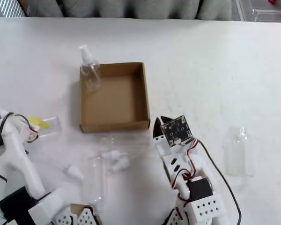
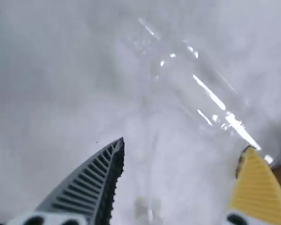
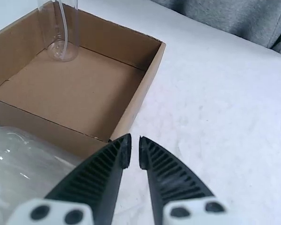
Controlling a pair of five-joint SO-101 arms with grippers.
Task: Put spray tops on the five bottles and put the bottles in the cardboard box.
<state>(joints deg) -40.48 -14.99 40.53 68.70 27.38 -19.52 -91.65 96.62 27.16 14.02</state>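
Blending into white table (image 1: 215, 70), clear bottle (image 1: 239, 152)

No text, label, number or sign could be read. The cardboard box (image 1: 114, 125) showed plain brown walls with no print.
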